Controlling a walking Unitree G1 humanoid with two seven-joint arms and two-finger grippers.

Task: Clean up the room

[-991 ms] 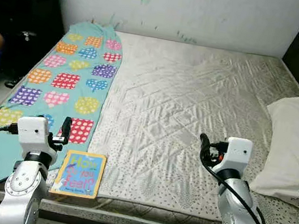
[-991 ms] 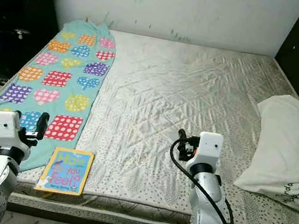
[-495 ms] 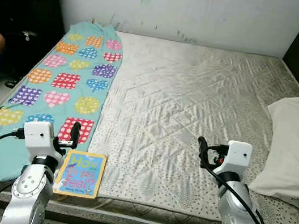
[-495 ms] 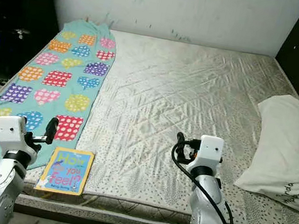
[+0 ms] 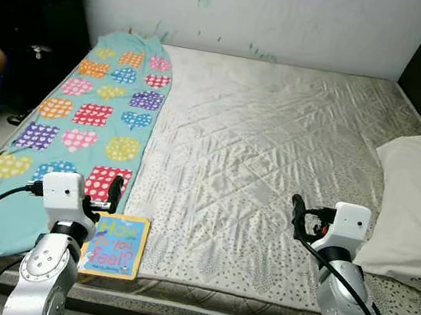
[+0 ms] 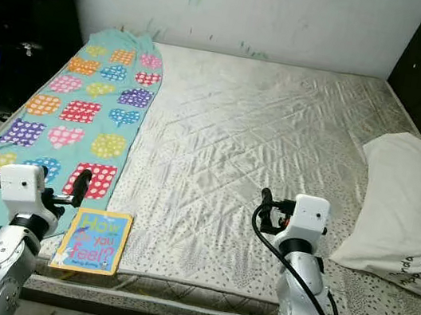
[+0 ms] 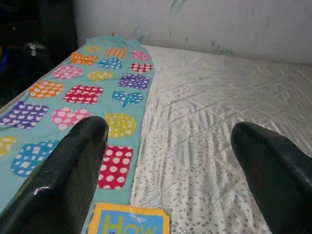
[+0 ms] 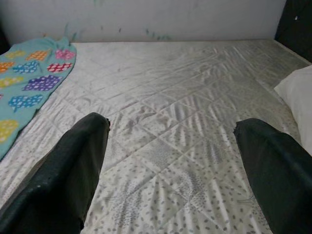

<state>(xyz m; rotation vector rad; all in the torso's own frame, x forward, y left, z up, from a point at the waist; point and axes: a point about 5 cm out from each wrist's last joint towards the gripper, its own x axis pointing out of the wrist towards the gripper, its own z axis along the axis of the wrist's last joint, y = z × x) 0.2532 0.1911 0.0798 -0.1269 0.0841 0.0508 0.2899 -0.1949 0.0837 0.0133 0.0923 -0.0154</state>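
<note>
The left hand, fingers spread wide and empty, hovers at the 12 o'clock edge of the flat blue-and-yellow picture book on the quilted mattress; the right hand gapes empty too.

Over the last second the left hand has swung in toward the bed, from over the teal patterned blanket to just above the far left corner of the picture book, its fingers spread apart. The right hand has drifted a little to the robot's right and nearer the mattress's front edge, toward the white pillow.
</note>
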